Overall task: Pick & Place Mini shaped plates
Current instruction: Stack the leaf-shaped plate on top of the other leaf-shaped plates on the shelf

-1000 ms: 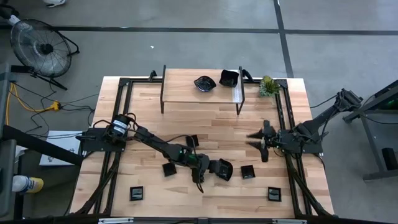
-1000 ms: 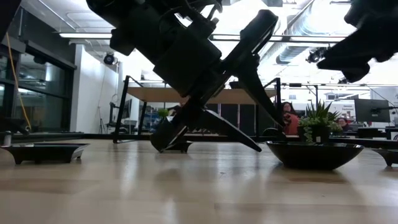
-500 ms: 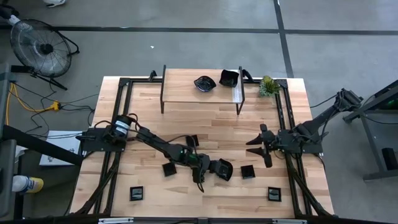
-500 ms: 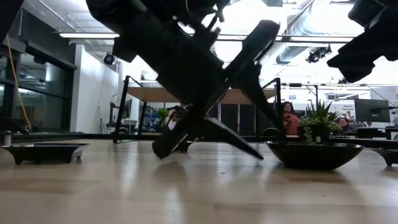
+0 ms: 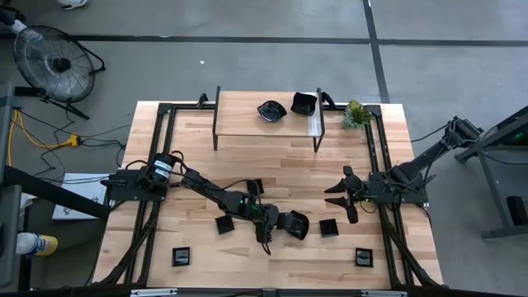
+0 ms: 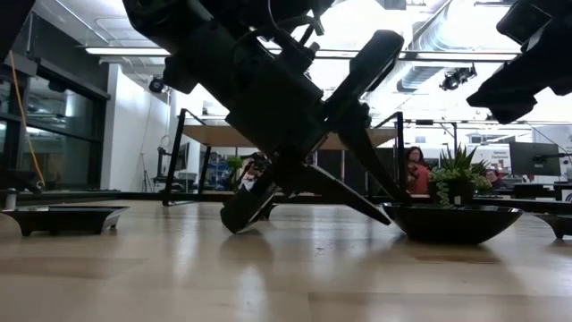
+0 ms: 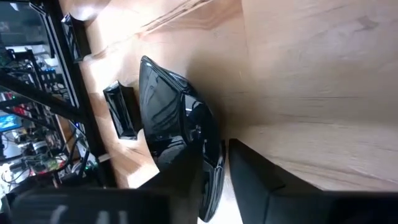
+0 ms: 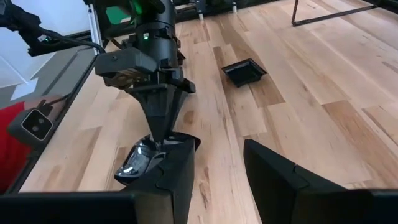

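Observation:
A glossy black oval mini plate (image 5: 297, 224) lies on the wooden table right of centre near the front. My left gripper (image 5: 280, 223) is closing on its rim; in the left wrist view the plate (image 7: 165, 112) has its edge between my two fingers. Other mini shaped plates: square ones (image 5: 224, 224), (image 5: 329, 228), (image 5: 256, 186), (image 5: 181, 256), (image 5: 363, 257) on the table. Two more (image 5: 271, 110), (image 5: 304, 103) sit on the raised shelf. My right gripper (image 5: 341, 195) hovers open and empty at the right, above and behind the square plate there.
A wooden shelf (image 5: 247, 125) on black legs stands at the back centre, with a small green plant (image 5: 356, 114) to its right. Black frame rails (image 5: 157, 148) run along the table's sides. A fan (image 5: 54, 59) stands on the floor. A person (image 6: 416, 170) sits far behind.
My left gripper's fingers have narrowed onto the oval plate's rim. My right gripper has shifted and turned slightly, still open.

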{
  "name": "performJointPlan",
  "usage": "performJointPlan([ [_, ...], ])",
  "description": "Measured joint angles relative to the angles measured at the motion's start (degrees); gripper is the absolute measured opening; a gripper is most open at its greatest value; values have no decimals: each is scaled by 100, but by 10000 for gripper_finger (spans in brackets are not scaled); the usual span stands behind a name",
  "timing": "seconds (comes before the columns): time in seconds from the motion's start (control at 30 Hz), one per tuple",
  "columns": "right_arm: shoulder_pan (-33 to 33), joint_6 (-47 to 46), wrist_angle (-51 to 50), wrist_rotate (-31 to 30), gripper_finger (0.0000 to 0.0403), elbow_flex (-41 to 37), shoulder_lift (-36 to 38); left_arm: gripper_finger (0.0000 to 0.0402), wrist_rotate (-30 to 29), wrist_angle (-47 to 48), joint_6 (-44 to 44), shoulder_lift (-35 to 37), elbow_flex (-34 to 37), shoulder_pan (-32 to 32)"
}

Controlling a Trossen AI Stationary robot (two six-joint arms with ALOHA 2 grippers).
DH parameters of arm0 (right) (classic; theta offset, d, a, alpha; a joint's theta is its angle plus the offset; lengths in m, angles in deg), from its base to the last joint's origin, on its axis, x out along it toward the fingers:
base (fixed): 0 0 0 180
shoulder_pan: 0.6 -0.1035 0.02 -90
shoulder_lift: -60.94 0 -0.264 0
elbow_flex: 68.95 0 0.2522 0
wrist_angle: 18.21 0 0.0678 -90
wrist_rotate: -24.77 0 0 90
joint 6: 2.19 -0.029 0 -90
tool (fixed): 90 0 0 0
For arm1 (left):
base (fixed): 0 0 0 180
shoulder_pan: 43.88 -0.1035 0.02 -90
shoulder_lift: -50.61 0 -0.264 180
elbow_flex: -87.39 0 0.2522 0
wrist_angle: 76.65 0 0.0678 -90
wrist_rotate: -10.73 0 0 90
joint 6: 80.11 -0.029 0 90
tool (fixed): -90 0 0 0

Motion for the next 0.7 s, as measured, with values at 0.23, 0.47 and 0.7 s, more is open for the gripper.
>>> performJointPlan([
  [0.23,2,0,1,0,134,0,0,7,-5,-1,2,0,0,2],
  [0.47,2,-7,46,2,134,0,0,3,-106,-1,4,0,2,4],
  [0.7,2,-127,49,-20,134,0,0,2,-1277,460,1010,47,-225,7],
])
